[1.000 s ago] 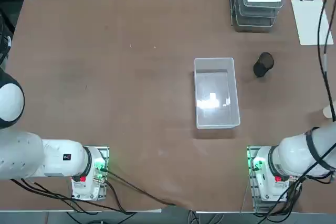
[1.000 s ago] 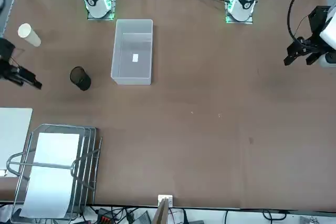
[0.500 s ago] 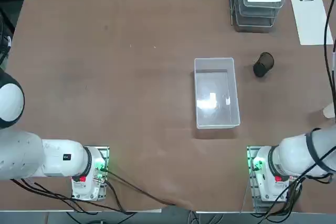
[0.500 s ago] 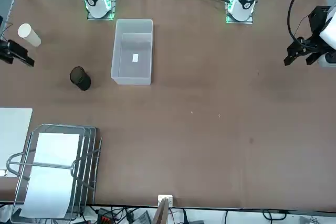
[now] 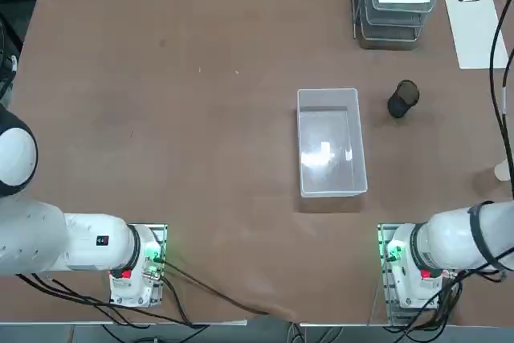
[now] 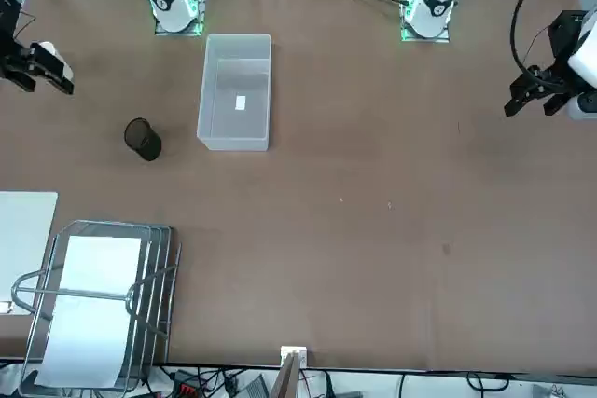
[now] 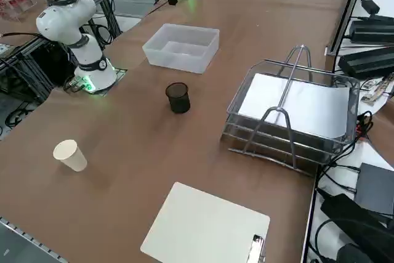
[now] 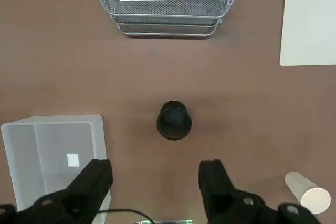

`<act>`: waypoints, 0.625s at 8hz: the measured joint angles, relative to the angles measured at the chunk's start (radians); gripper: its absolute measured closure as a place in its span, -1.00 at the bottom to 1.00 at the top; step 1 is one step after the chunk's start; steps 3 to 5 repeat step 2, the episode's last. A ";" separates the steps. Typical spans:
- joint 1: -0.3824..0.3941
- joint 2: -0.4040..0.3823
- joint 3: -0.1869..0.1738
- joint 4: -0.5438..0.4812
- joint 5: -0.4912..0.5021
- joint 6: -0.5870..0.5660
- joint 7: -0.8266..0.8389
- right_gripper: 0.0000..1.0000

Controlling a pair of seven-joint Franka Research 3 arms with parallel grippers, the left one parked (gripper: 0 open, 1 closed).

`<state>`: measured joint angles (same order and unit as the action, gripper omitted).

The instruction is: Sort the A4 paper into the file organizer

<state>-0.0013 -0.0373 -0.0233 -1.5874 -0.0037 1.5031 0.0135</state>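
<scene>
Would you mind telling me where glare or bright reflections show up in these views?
Top view: a white glare patch on the bin floor, and green lights glowing at the arm bases. Front view: no glare on the bin, only a small white square inside. Right wrist view: even light, open right gripper empty.

White A4 paper (image 7: 301, 104) lies in the mesh file organizer's (image 7: 271, 141) top tray.

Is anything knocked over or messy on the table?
No. The black mesh cup and the paper cup both stand upright. The A4 paper sits neatly in the file organizer, and the right gripper hangs open above the table.
</scene>
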 joint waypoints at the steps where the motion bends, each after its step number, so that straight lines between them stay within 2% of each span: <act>1: 0.001 -0.004 0.000 -0.003 0.000 0.002 0.000 -1.00; 5: 0.001 -0.004 -0.002 -0.003 0.000 0.006 0.000 -1.00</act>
